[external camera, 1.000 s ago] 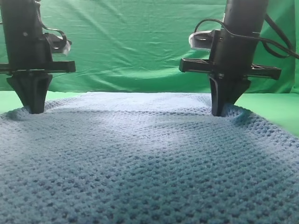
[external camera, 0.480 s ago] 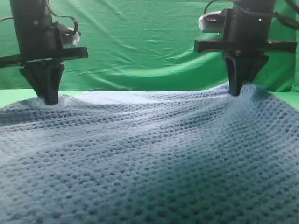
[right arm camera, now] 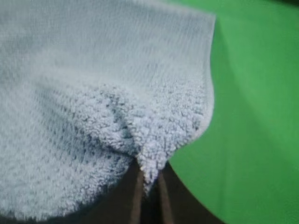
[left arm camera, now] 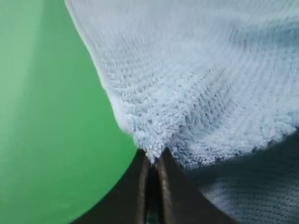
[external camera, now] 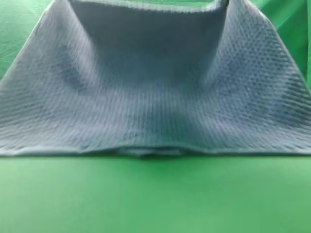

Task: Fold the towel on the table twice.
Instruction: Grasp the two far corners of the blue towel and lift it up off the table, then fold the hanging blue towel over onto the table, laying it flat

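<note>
The blue-grey towel (external camera: 155,87) hangs like a sheet, held up by its two top corners, which reach the top edge of the exterior high view. Its lower edge lies on the green table (external camera: 155,194) along a straight fold line. Both grippers are above that view's frame. In the left wrist view my left gripper (left arm camera: 152,162) is shut on a fluffy corner of the towel (left arm camera: 196,84). In the right wrist view my right gripper (right arm camera: 148,176) is likewise shut on the other corner of the towel (right arm camera: 103,93).
Bare green table runs across the whole front of the exterior high view below the towel. A wrinkled green backdrop (external camera: 19,19) shows at the upper left and upper right beside the towel.
Both grippers have risen out of the top of the exterior high view, carrying the towel's corners up. The cloth now hangs steeply, and bare table shows in front of it.
</note>
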You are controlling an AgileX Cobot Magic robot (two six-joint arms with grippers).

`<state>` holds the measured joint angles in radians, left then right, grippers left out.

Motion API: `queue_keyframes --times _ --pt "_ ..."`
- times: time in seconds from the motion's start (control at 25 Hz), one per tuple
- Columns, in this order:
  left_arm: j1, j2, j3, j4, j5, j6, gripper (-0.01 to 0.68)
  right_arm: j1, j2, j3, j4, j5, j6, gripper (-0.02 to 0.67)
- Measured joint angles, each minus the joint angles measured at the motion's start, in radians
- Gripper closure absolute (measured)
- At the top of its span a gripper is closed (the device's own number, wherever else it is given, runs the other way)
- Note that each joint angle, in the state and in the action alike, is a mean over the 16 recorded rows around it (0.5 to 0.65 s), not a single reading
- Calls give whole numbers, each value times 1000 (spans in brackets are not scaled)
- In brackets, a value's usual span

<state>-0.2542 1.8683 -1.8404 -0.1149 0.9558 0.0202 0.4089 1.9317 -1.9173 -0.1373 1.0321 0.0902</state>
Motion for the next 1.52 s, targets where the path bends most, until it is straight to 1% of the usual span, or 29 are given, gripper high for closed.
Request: queue_keyframes --times 0.2,0.4,0.56,0.72,0.92,1.08,1.24,1.52 --pt "0 -35 -105 6 -96 0 673 -10 0 -157 -31 -80 -21 649" --pt "0 -44 -178 16 -185 -4 673 -20 0 -244 -51 -165 -57 649" --pt "0 -47 -193 47 -216 -26 673 -26 0 -272 -53 -186 -87 649" --pt "-1 -62 -162 83 -217 -59 673 -30 -2 -275 -50 -142 -108 649" --pt "-2 -124 -60 124 -210 -103 673 -30 -34 -228 -34 -55 -110 649" --pt "-3 -214 67 126 -217 -127 673 -27 -99 -127 -12 -17 -102 649" --pt "-4 -332 217 87 -235 -120 673 -23 -200 24 20 -17 -95 649" --pt "-5 -553 499 -22 -266 -75 673 -16 -423 354 95 -83 -97 649"
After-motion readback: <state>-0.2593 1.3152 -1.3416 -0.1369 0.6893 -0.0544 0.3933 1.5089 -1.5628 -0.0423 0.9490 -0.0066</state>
